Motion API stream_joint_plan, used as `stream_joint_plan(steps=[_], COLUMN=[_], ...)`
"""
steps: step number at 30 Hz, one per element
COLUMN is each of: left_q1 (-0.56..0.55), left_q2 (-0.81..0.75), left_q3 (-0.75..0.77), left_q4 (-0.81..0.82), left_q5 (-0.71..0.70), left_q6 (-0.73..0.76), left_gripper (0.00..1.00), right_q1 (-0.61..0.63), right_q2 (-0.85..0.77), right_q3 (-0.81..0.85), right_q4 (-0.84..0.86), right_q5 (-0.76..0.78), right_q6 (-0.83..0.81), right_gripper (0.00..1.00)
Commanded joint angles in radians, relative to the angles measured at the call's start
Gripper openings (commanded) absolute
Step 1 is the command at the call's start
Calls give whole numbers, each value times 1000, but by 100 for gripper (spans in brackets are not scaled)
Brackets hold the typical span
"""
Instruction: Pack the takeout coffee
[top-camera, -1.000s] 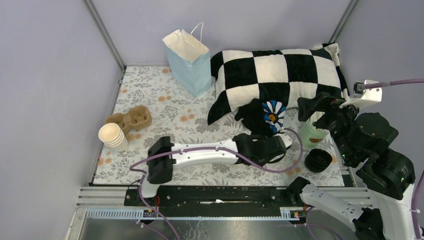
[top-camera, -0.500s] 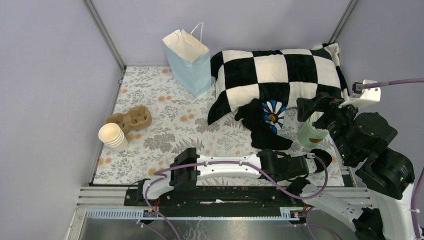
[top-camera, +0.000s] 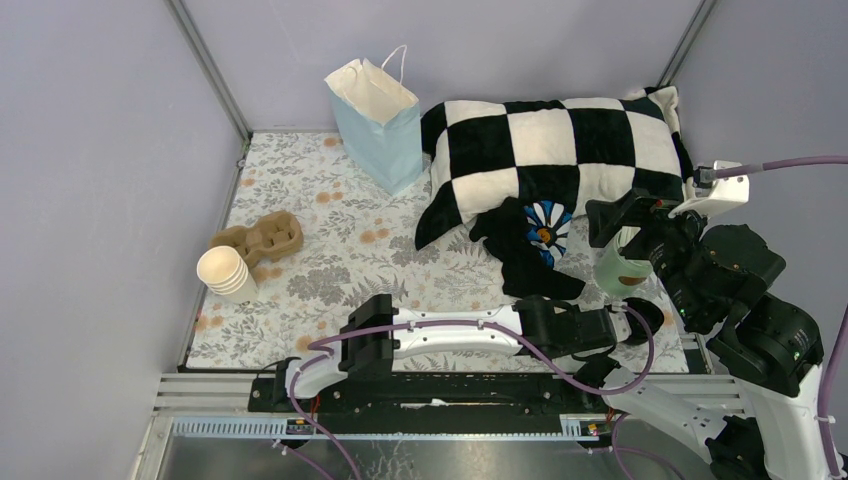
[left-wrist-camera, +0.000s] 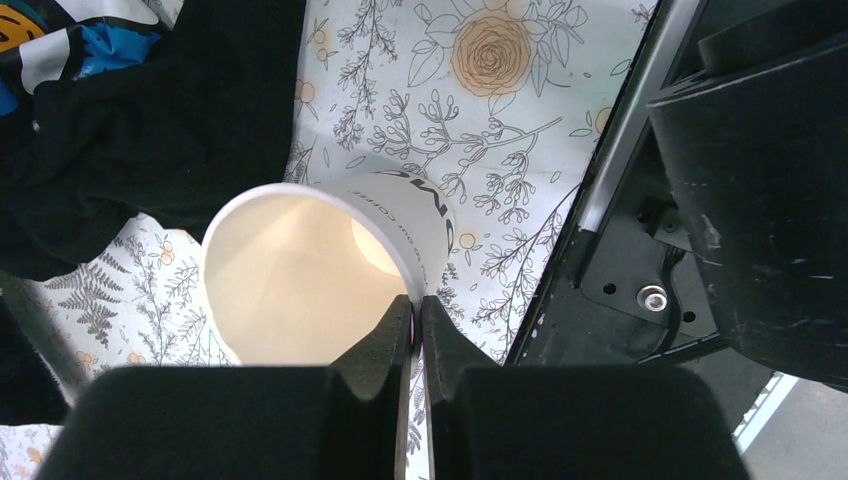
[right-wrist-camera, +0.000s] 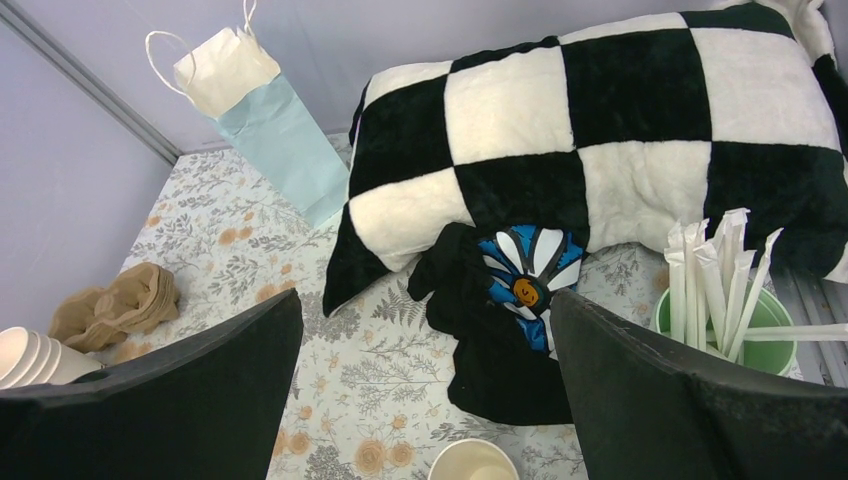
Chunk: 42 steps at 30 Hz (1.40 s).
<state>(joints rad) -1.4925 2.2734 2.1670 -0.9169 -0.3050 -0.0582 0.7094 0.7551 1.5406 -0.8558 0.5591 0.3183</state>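
The takeout coffee (left-wrist-camera: 320, 265) is a lidless cream-white paper cup with black lettering, standing on the floral tablecloth near the table's front right. My left gripper (left-wrist-camera: 415, 322) is shut on the cup's rim, one finger inside the wall and one outside. In the top view the left gripper (top-camera: 618, 328) covers the cup. The right wrist view shows the cup (right-wrist-camera: 473, 462) at its bottom edge. My right gripper (right-wrist-camera: 425, 300) hangs open and empty above the table, over the mint-green cup of straws (top-camera: 612, 272).
A light-blue paper bag (top-camera: 377, 120) stands at the back beside a checkered pillow (top-camera: 560, 150). A black cloth with a flower print (top-camera: 535, 245) lies just behind the cup. A cardboard carrier (top-camera: 262, 238) and stacked cups (top-camera: 225, 272) sit far left. A black lid (top-camera: 650, 314) lies by the right rail.
My left arm moved a short way toward the front right edge with the cup, then slowed. The right gripper drifted slightly left and stayed open.
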Motion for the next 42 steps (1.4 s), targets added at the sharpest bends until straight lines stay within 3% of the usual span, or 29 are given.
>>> stream_joint_plan(steps=[1, 9, 12, 18, 23, 26, 30, 36, 42], left_q1=[0, 0, 0, 0, 1, 8, 49, 270, 726], left_q2=[-37, -48, -44, -85, -185, -254, -369, -644, -892], left_q3=[9, -10, -7, -39, -51, -47, -97, -376, -626], left_q4=[-9, -25, -25, -25, -22, -17, -15, 60, 70], left_q5=[-42, -31, -30, -89, -166, -203, -259, -269, -169], left_q6=[0, -8, -3, -10, -43, -70, -145, -351, -513], left_gripper=[8, 9, 14, 33, 65, 80, 86, 87, 88], right_q1=[5, 7, 6, 6, 6, 5, 6, 5, 5], right_q2=[1, -1, 2, 2, 6, 7, 8, 13, 20], right_q3=[1, -13, -9, -5, -10, -20, -32, -63, -97], right_q4=[26, 31, 35, 27, 29, 38, 49, 59, 76], right_q5=[-17, -20, -28, -29, -29, -34, -36, -61, -102], right_q6=[-6, -2, -1, -2, -8, -15, -21, -18, -10], right_gripper=[100, 100, 100, 100, 100, 100, 100, 100, 100])
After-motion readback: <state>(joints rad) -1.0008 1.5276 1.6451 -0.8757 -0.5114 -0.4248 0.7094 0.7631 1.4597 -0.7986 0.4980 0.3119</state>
